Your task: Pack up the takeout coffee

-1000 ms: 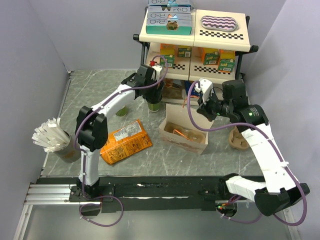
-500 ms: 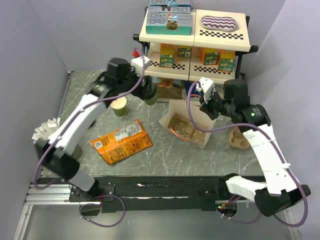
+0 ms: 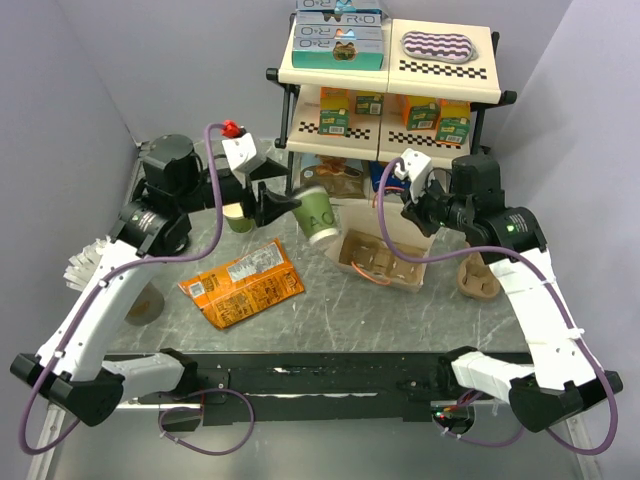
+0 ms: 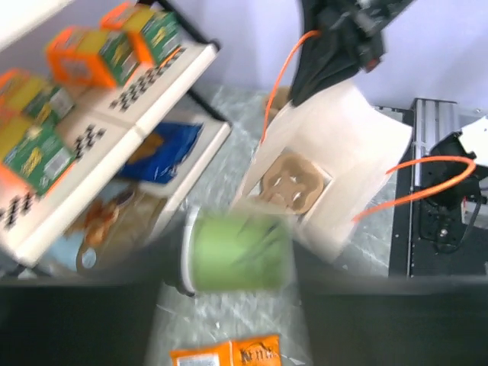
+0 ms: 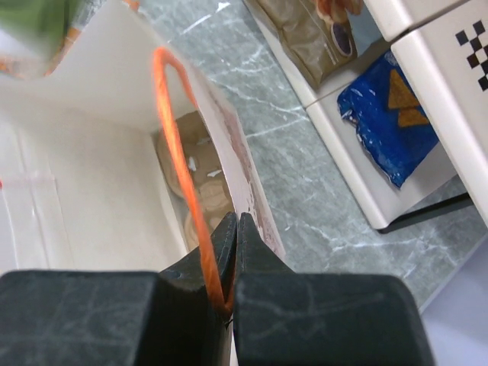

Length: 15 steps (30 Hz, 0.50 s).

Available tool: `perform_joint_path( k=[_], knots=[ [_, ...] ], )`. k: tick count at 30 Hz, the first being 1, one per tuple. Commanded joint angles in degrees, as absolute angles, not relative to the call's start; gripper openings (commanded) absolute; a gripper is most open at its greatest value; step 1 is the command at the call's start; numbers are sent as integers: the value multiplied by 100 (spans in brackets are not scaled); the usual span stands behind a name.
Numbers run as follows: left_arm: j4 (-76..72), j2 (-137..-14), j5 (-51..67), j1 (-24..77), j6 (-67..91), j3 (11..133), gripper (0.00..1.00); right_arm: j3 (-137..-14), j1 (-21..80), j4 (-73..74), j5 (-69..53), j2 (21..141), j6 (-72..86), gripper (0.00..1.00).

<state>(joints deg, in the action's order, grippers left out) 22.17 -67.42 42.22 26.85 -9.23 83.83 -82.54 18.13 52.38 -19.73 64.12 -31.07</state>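
A robot lab staged as a small shop: plain walls (image 3: 60,90) enclose a marbled worktop (image 3: 330,315), arms (image 3: 530,290) bolted to a rail (image 3: 330,375), and a shelf (image 3: 440,85) stocked with snack boxes (image 3: 340,45).

I count one lidded green cup (image 3: 318,215), one open green cup (image 3: 238,216), one paper bag (image 4: 358,145), one orange snack packet (image 3: 240,285), one shelf rack (image 3: 330,76), two cardboard cup trays (image 3: 478,278).

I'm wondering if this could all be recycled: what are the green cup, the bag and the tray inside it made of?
The green cup looks like matt paper, with printed lettering. The bag seems thin cream paper with folded edges, its handles perhaps orange cord. The tray is probably moulded pulp: brown, dull, rough-looking.
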Motion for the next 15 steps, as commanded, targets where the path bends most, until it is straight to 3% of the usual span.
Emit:
perform_joint_path(
  k=[1, 9, 13, 15],
  knots=[
    [1416, -6873, 4764, 2970, -914, 8358, 1, -8534, 1846, 5212, -2118, 6478, -2874, 0],
    [1406, -6926, 4246, 3401, -958, 8271, 1, -8315, 1846, 5203, -2057, 6381, -2821, 0],
    [1512, -6672, 3290, 3322, -905, 7876, 1, -8060, 1837, 5177, -2013, 6197, -2804, 0],
    [1512, -6636, 2972, 3209, -739, 7691, 16, -8016, 1837, 5177, -2108, 6144, -2742, 0]
  ],
)
